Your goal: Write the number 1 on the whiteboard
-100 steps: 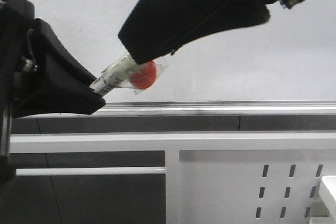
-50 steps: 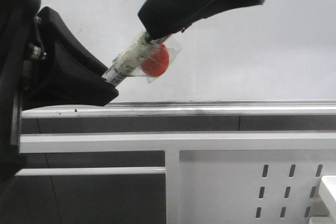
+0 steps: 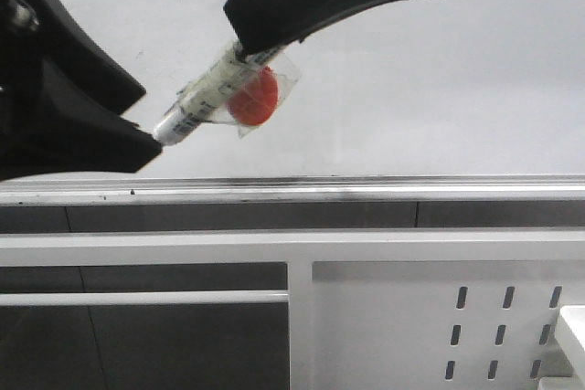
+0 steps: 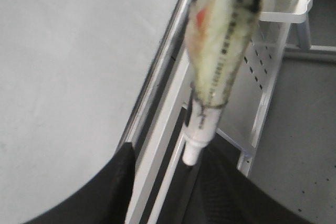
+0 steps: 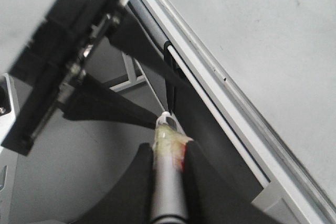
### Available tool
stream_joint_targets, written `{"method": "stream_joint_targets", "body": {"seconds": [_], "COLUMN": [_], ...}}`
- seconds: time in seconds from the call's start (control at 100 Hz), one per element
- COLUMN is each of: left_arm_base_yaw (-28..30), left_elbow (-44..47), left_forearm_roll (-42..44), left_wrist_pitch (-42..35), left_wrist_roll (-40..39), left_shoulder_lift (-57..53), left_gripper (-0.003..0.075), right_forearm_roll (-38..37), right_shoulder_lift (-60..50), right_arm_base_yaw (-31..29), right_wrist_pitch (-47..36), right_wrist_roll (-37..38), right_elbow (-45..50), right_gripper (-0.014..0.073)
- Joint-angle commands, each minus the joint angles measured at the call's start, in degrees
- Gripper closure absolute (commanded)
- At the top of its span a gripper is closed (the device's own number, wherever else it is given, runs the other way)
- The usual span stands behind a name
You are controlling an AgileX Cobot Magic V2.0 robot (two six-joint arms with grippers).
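The whiteboard (image 3: 439,89) fills the background, with its silver rail (image 3: 366,191) below. No black stroke of the number 1 shows on it. My right gripper (image 3: 254,43) comes in from the top and is shut on a marker pen (image 3: 206,98). The pen is wrapped in clear tape with a red blob (image 3: 253,98) and slants down to the left. In the right wrist view the gripper (image 5: 168,148) clamps the pen's grey barrel (image 5: 168,187). My left gripper (image 3: 146,125) is open at the left. The pen's white tip (image 4: 191,153) sits between its spread fingers (image 4: 113,187) without being held.
A white perforated metal frame (image 3: 439,317) stands below the rail, with dark floor behind it. It also shows in the left wrist view (image 4: 262,61). The left arm's black body (image 5: 63,66) shows in the right wrist view, next to the rail (image 5: 210,93).
My left gripper has drawn back to the left off the pen's end, so the tip now shows bare. My right gripper has lifted the pen a little.
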Motion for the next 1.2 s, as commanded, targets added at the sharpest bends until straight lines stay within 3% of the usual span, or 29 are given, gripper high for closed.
{"method": "stream_joint_targets", "body": {"seconds": [0.0,0.19,0.38,0.43,0.49,0.6,0.73,0.83,1.04,1.11,1.19], "left_arm_base_yaw": [-0.3,-0.3,-0.3,-0.3,-0.3,-0.3,-0.2,0.5,1.1,1.1,1.1], "left_elbow": [-2.0,-2.0,-2.0,-2.0,-2.0,-1.3,1.6,4.4,10.3,11.6,12.2], "left_forearm_roll": [-1.8,-7.9,-14.1,-14.5,-14.0,-9.3,2.6,14.6,38.3,40.3,40.7], "left_wrist_pitch": [-1.1,1.4,6.9,8.1,9.1,9.4,6.3,5.9,8.1,11.1,13.6], "left_wrist_roll": [-0.5,-0.5,-0.5,-0.9,-4.1,-13.6,-28.1,-42.2,-75.6,-81.5,-83.0], "left_shoulder_lift": [-3.8,-12.4,-22.4,-24.9,-27.3,-31.2,-34.0,-34.4,-34.4,-34.4,-34.4], "left_gripper": [0.0402,0.0402,0.0407,0.0433,0.0521,0.0739,0.074,0.074,0.074,0.074,0.074], "right_forearm_roll": [1.7,1.7,1.7,1.7,1.7,3.0,5.4,5.7,5.7,5.7,5.7], "right_shoulder_lift": [-0.8,-1.3,-2.7,-4.0,-6.6,-13.4,-22.1,-26.7,-25.4,-23.8,-22.1], "right_arm_base_yaw": [-0.1,-0.1,-0.1,-0.1,-0.1,0.1,1.2,1.2,1.2,1.2,1.2], "right_wrist_pitch": [-5.4,-12.0,-11.4,-11.5,-12.5,-15.2,-23.0,-24.2,-27.8,-31.2,-33.2], "right_wrist_roll": [-0.7,-0.7,-0.7,-0.7,-0.7,-0.7,-0.7,-0.7,-0.7,-0.7,-0.7], "right_elbow": [-1.9,-1.9,-0.5,0.6,2.6,7.1,13.5,16.6,17.5,17.4,16.8], "right_gripper": [0.0671,0.0671,0.0671,0.0671,0.0671,0.0671,0.0671,0.0671,0.0671,0.0671,0.0671]}}
